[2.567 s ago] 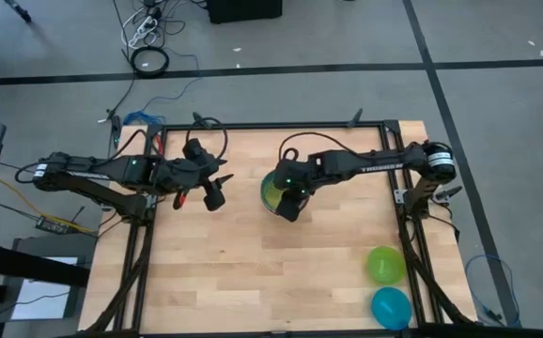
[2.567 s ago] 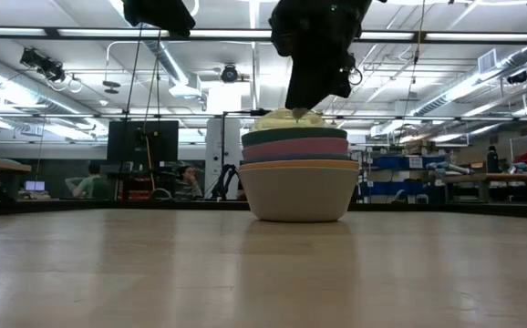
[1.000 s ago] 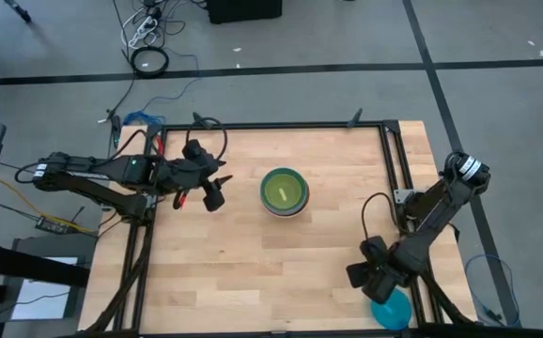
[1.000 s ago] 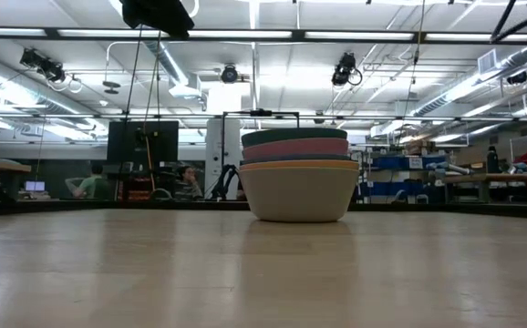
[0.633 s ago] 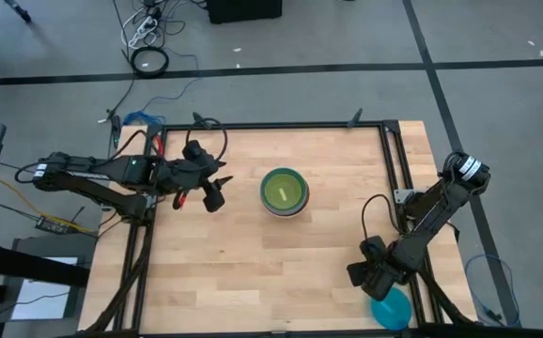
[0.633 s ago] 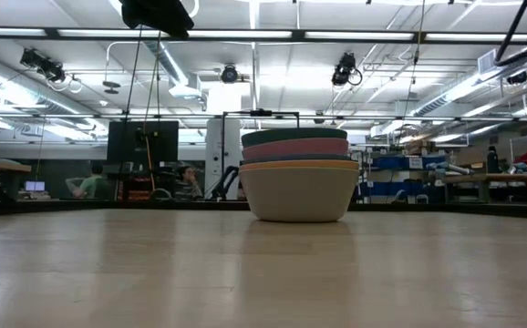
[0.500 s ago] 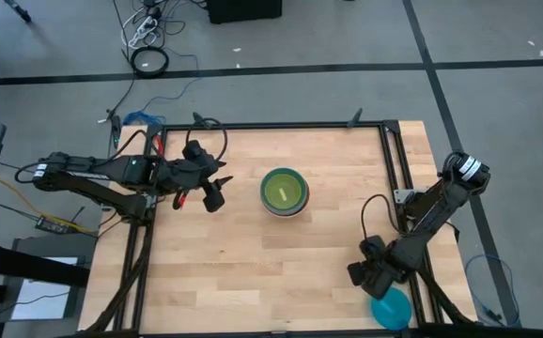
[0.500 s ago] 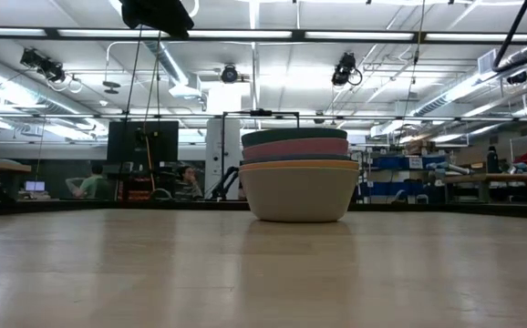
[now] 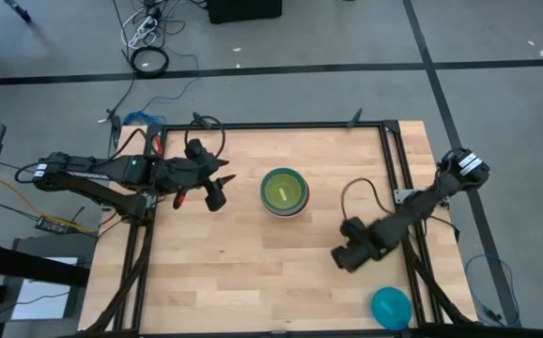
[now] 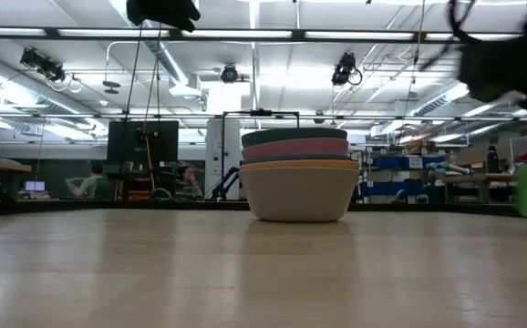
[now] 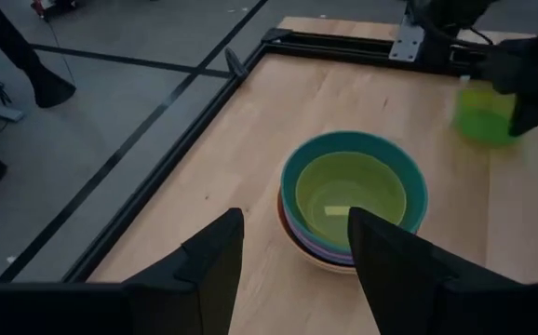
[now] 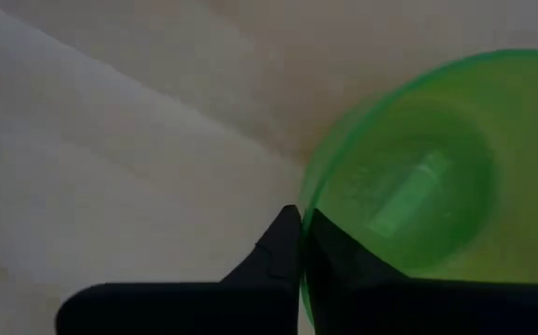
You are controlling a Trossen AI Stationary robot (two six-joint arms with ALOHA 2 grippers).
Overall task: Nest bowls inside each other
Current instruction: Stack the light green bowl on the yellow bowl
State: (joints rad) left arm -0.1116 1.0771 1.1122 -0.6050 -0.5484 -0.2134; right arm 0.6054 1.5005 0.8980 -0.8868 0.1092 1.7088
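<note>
A stack of several nested bowls [image 9: 283, 192] stands by its grey-white bottom bowl [image 10: 297, 193] on the middle of the wooden table; teal and yellow bowls [image 11: 351, 191] show on top. My right gripper [image 9: 347, 253] is to the right of the stack, shut on a lime green bowl [image 12: 409, 177], which it hides in the high view. The same bowl [image 11: 481, 113] shows beyond the stack in the left wrist view. A cyan bowl [image 9: 391, 307] sits at the near right corner. My left gripper [image 11: 292, 270] hangs open above the table, left of the stack. My right gripper has the lime green bowl by its rim [image 12: 314, 181], one finger inside the bowl and one outside. The fingers come from above, pointing down. The bowl hangs to one side of the fingers, mouth up; whether its base is clear of the table I cannot tell.
Black rails [image 9: 392, 178] frame the table's left, right and far sides. Bare wood lies between the stack and my right gripper and along the near edge. Cables [image 9: 149, 61] lie on the floor beyond the table.
My right gripper has shut on the lime green bowl's rim beside the cyan bowl. It has then carried the bowl away from the near right corner toward the stack, turning about its own axis on the way. The cyan bowl has stayed in place.
</note>
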